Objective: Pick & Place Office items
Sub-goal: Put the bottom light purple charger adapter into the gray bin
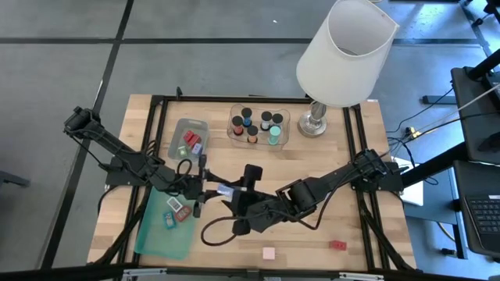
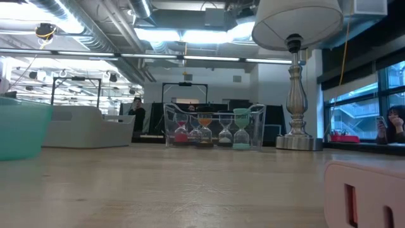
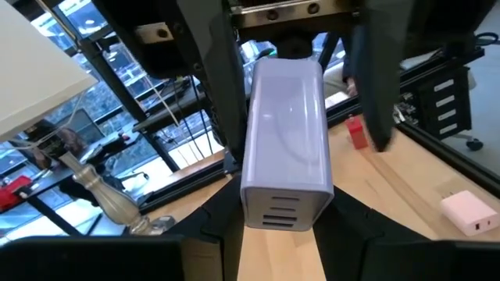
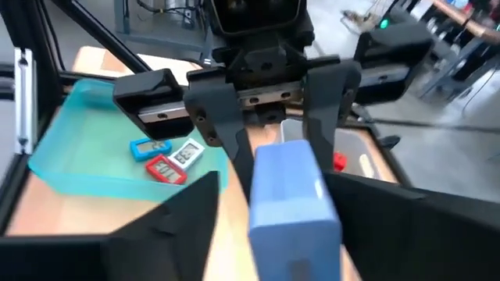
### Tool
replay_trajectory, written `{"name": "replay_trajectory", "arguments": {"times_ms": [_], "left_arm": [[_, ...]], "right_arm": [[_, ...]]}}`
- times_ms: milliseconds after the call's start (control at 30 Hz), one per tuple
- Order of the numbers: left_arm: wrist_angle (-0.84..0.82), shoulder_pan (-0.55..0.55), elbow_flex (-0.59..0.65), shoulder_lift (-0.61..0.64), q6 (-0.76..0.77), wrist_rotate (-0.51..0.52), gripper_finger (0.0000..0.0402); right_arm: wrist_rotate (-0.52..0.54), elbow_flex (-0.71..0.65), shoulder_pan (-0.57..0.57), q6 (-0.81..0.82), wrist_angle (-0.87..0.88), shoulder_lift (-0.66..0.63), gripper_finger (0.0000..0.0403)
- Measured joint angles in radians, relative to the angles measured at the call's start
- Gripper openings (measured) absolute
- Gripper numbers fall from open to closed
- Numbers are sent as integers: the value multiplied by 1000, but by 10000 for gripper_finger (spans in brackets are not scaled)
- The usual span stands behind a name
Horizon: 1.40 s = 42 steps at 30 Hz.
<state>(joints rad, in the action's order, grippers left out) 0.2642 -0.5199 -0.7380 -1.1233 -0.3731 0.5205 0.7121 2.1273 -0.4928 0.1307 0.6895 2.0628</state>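
A pale lavender-blue block [image 3: 285, 133] with slots in one end hangs above the table's middle [image 1: 223, 190], between my two grippers, which face each other. My left gripper [image 3: 281, 234] comes from the table's left [image 1: 211, 188] and is shut on the block. My right gripper [image 4: 275, 187] comes from the right [image 1: 236, 193] and is open. Its fingers [image 3: 373, 86] stand on either side of the block's other end. Small blue and red items [image 1: 176, 208] lie on a green tray [image 1: 156, 234]. My left gripper pinches the block's two long sides [image 3: 258, 207] between its two fingers, at the slotted end. The fingers come level from the table's left and lie along the block. The block sits level, lifted clear of the table.
A clear tray of dark cylinders [image 1: 258, 125] and a clear tray of red and blue pieces [image 1: 190, 139] stand at the back, beside a white-shaded lamp [image 1: 344, 55]. A pink block [image 1: 269, 253] and a red block [image 1: 337, 245] lie near the front edge.
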Motion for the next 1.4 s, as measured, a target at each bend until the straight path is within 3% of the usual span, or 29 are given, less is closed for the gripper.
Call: {"name": "replay_trajectory", "arguments": {"times_ms": [167,300,500,700,1067,1400], "left_arm": [[-22,0,0,0,41,44,115],[-57,1,0,0,84,120,115],[-190,61,0,12,193,179,115],[-449,218,0,52,352,156,115],[-918,507,1,177,517,119,115],[-923,659,191,452,579,41,115]], "right_arm": [[-48,0,3,111,136,-31,318],[-119,0,3,272,283,-100,349],[-129,0,-1,432,505,-161,342],[-128,0,-19,531,689,-166,324],[-121,-3,-20,576,769,-165,317],[-117,-3,-19,562,770,-165,317]]}}
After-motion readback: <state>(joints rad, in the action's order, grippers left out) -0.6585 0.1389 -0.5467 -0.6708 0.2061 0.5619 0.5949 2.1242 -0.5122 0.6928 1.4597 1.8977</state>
